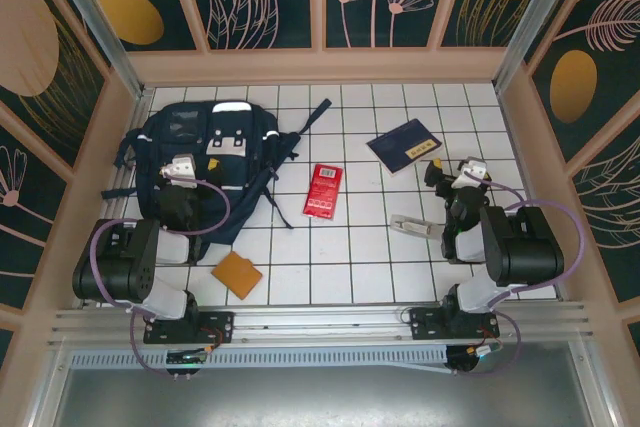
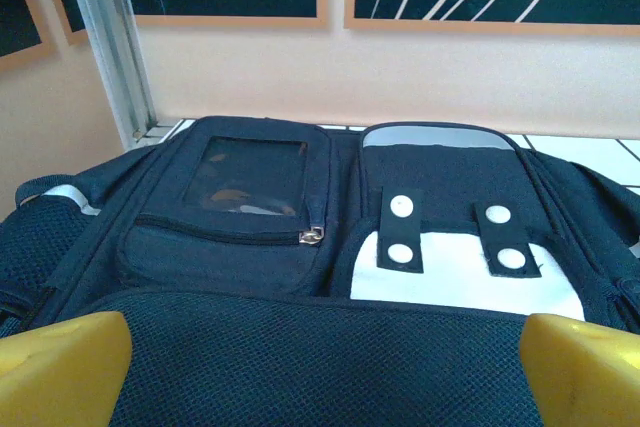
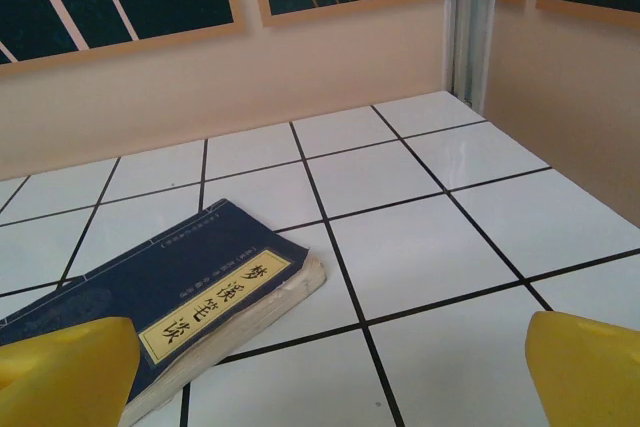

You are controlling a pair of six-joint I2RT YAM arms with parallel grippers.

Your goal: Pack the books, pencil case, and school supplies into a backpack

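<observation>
The dark navy backpack [image 1: 215, 152] lies flat at the far left, front side up, its zip pocket closed. My left gripper [image 1: 183, 175] hovers over its near part, open, with mesh fabric of the backpack [image 2: 300, 357] under the yellow fingertips [image 2: 60, 362]. The navy book [image 1: 404, 145] with a yellow title label lies at the far right. My right gripper [image 1: 450, 173] stands open just near of it, the book [image 3: 150, 282] ahead-left of its fingertips [image 3: 585, 367]. School supplies lie loose: a red rectangle [image 1: 323, 190], an orange pad [image 1: 237, 274], a pale slim piece [image 1: 408, 224]. The pencil case is the pale slim piece.
The white tiled table [image 1: 350, 257] is fenced by peach walls on three sides, with a metal post [image 3: 470, 17] at the far right corner. Black backpack straps [image 1: 275, 182] trail toward the red rectangle. Both arm bases sit at the near edge.
</observation>
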